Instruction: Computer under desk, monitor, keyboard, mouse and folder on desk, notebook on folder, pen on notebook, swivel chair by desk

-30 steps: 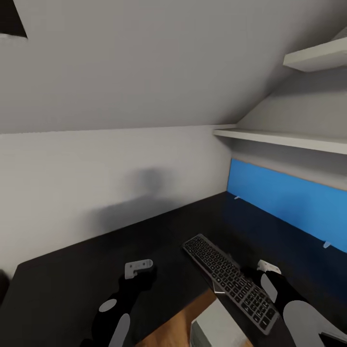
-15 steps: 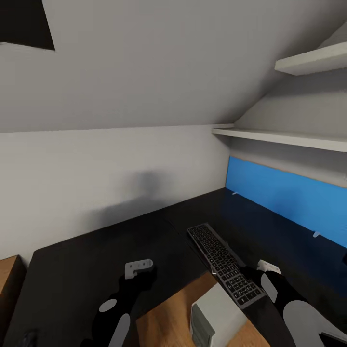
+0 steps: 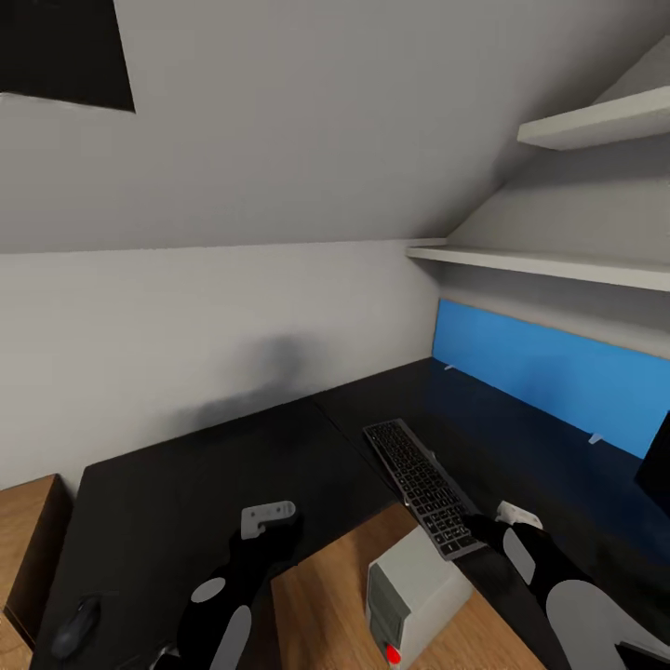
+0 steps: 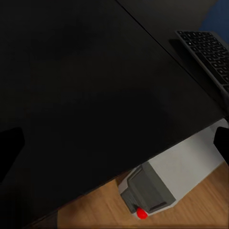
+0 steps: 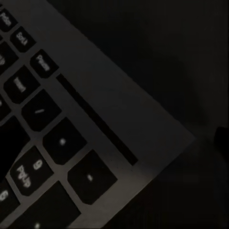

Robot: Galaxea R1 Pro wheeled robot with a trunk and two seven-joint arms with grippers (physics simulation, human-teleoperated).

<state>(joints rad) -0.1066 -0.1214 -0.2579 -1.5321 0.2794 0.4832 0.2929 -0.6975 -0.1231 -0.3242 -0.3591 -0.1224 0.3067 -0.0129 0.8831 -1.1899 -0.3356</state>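
A dark keyboard (image 3: 419,484) lies on the black desk (image 3: 214,475), close to its inner edge. My right gripper (image 3: 489,532) hovers at the keyboard's near end; the right wrist view has the keyboard's corner keys (image 5: 71,124) very close, with one dark fingertip (image 5: 222,138) beside it. The left gripper (image 3: 270,526) hangs open above the desk edge, its fingers (image 4: 9,150) spread wide. The grey computer (image 3: 414,596) with a red button stands on the wood floor below the desk edge, also seen as the computer (image 4: 157,183) from the left wrist. A black mouse (image 3: 76,625) rests on the desk at the lower left. The monitor's dark edge (image 3: 654,475) shows at the right.
A blue panel (image 3: 549,377) runs along the wall behind the desk's right wing. Two white shelves (image 3: 549,268) jut out above it under the sloped ceiling. A brown wooden surface (image 3: 23,507) stands left of the desk.
The whole view has drawn back and shifted, so the desk sits farther off. The computer's red button, mouse and monitor edge have come into sight. Both arms keep their place in the picture.
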